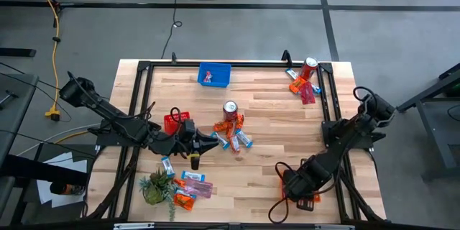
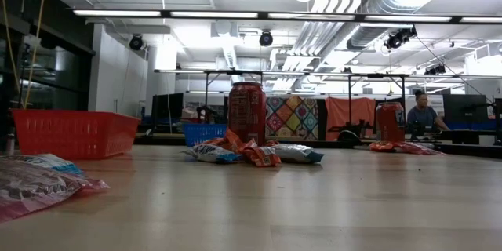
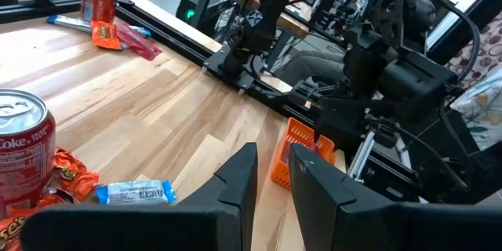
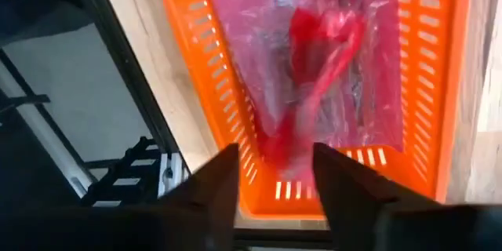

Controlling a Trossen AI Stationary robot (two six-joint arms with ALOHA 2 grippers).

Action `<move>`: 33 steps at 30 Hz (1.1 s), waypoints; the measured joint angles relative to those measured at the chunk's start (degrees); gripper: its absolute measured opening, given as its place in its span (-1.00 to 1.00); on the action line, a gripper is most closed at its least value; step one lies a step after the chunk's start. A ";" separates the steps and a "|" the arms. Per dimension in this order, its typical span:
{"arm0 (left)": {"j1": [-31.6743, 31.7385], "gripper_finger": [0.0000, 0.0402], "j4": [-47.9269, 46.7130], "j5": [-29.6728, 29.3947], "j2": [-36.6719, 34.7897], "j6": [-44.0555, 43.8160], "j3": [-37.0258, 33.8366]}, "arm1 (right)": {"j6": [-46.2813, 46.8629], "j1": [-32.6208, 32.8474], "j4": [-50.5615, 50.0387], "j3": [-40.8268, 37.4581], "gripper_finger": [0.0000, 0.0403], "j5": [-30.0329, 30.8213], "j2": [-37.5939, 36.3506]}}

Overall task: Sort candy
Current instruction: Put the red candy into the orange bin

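A pile of orange and blue-and-white candy packets (image 1: 231,135) lies mid-table beside a red can (image 1: 230,109). My left gripper (image 1: 213,142) hovers at the pile's left edge, narrowly open and empty (image 3: 274,161); a blue-and-white packet (image 3: 137,194) lies just beside it. My right gripper (image 1: 287,185) hangs open over the orange basket (image 4: 227,102) at the table's near right. A blurred pink-red packet (image 4: 314,70) shows in the basket and reaches up between the fingers. More candy lies near left (image 1: 192,183) and far right (image 1: 302,90). My right gripper points down into the orange basket with its fingers (image 4: 223,172) standing wide on either side of the pink-red packet's near end (image 4: 286,153). The packet is blurred, so I cannot tell whether either finger touches it.
A red basket (image 1: 172,122) stands left of the pile and a blue basket (image 1: 214,75) at the far edge. A second can (image 1: 309,66) stands in the far right corner, a small green plant (image 1: 154,187) near left. A black frame rail (image 1: 327,100) runs around the table.
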 joint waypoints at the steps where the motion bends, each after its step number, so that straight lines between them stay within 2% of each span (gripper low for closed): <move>1: 0.00 -0.69 0.00 0.00 0.00 0.00 0.00 | -0.73 -0.04 -0.62 0.40 -0.09 -0.19 0.00; 5: 0.00 -0.69 -0.07 0.14 0.00 0.00 0.00 | -1.92 -0.44 -6.24 3.56 0.23 -1.92 0.00; 8: 0.00 -0.69 -0.13 1.28 -0.04 0.01 0.00 | -1.11 -0.23 -10.95 7.57 0.35 -1.23 0.00; 11: 0.00 -0.69 -0.19 3.63 -1.08 0.00 0.02 | 0.58 1.27 -12.83 11.40 0.39 2.94 -0.15; 15: 0.00 -0.69 -0.09 6.40 -3.44 1.42 0.04 | 8.76 2.80 -13.03 13.33 0.39 9.44 -0.15; 19: 0.01 -0.69 0.02 7.53 -7.49 4.03 0.04 | 17.07 0.42 -13.26 13.20 0.40 13.61 -0.17; 22: 0.04 -0.69 -0.14 7.62 -10.99 7.49 0.04 | 19.90 -4.58 -13.08 13.16 0.40 18.12 -1.22; 26: 0.04 -0.69 -1.14 7.12 -15.82 13.37 0.04 | 21.69 -14.74 -13.72 13.16 0.40 28.55 -5.26; 30: 0.11 -0.69 -3.18 3.06 -19.58 15.55 0.04 | 21.37 -26.83 -16.97 12.86 0.40 38.17 -9.95; 33: 0.15 -0.69 -4.87 -0.49 -21.12 16.44 0.07 | 18.12 -36.94 -17.50 10.15 0.40 40.52 -12.79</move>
